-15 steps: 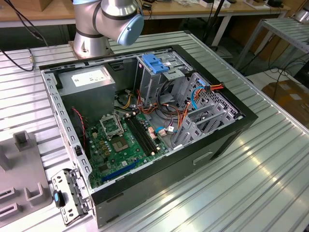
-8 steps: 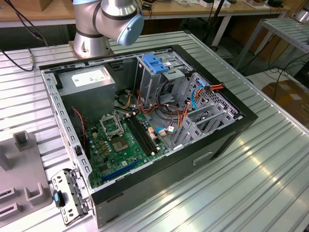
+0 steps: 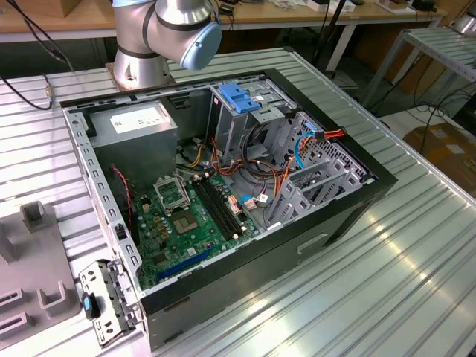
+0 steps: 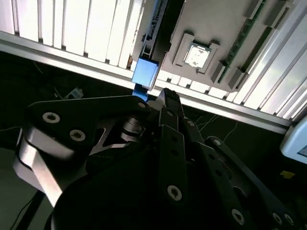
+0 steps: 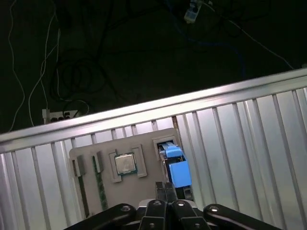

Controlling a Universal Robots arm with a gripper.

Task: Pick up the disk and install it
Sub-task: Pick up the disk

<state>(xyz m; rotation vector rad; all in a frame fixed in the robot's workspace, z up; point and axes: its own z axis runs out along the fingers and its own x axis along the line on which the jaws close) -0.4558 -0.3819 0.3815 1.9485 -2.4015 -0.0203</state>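
At the exterior view's left, against the bench's edge, lies a pale grey moulded plastic holder (image 3: 22, 275) with raised blocks and slots. In both wrist views it sits close to the edge of the ribbed aluminium bench (image 5: 249, 143). It carries a thin green memory strip (image 5: 99, 184), a square silver processor (image 5: 125, 164) and the disk (image 5: 176, 170) (image 4: 145, 73). The disk is a flat drive standing on edge in its slot, with the blue plastic side rail uppermost, and the processor lies between the strip and the disk. The black linkage gripper (image 5: 166, 190) (image 4: 160, 98) hangs right over that slot. Its 2 fingers are drawn together and the tips are at the blue rail, but they are shut on nothing and do not hold it. So the step in hand looks like taking hold of the disk, and little of the task seems done. To do this well, I judge that the grip should sit square on the rail and in line with the slot. Then the drive comes out straight without scraping the slot walls or rocking toward the processor. Further toward the exterior view's right, mid-bench, the open black-walled desktop computer case (image 3: 245, 290) lies on its side. It shows a green motherboard (image 3: 186, 223) and a tall metal cage with a blue plastic top (image 3: 239, 97).
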